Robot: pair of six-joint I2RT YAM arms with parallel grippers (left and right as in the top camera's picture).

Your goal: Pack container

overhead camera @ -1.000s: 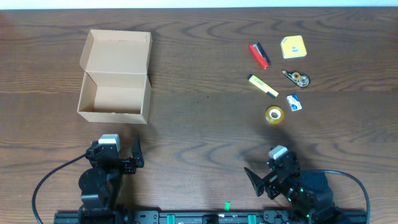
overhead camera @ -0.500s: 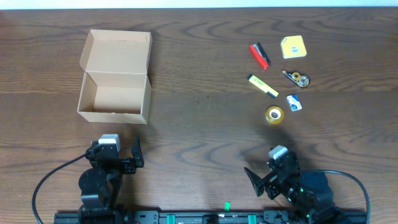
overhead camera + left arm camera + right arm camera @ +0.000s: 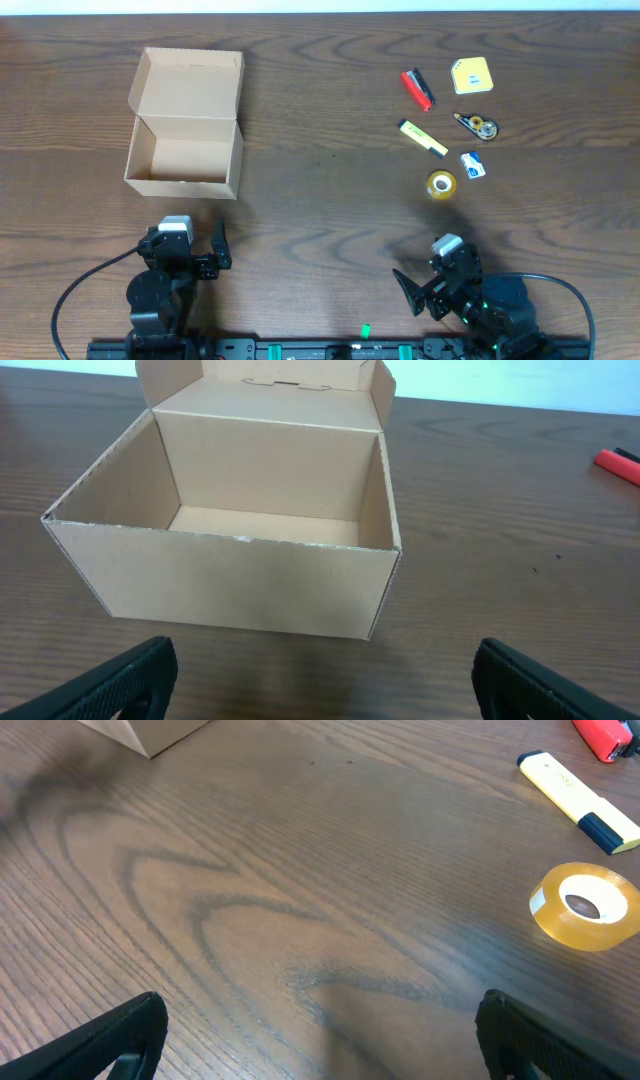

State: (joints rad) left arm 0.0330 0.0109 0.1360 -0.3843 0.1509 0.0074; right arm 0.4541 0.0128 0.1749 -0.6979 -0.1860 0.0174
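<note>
Dark wood-grain desk (image 3: 320, 210); its far edge runs along the top of the overhead view with a pale strip beyond.

Container (image 3: 182, 187) sits far-left on the desk, lid flap folded back away from the arms, cavity open upward. Front wall squarely faces the left wrist camera (image 3: 225, 585), top rim unobstructed on all four sides.

Stationery cluster is far-right, well apart from the container:
- red stapler (image 3: 417, 89)
- yellow pad (image 3: 472, 76)
- yellow highlighter (image 3: 423, 138)
- tape roll (image 3: 441, 184), nearest the arms

A broad band of bare wood lies between the container and the cluster.

Left end effector (image 3: 325, 685): jaws spread wide, holding nothing, near the desk's front edge and just short of the container.

Right end effector (image 3: 325, 1045): jaws also wide, holding nothing, low over the desk with the tape roll ahead to its right.
</note>
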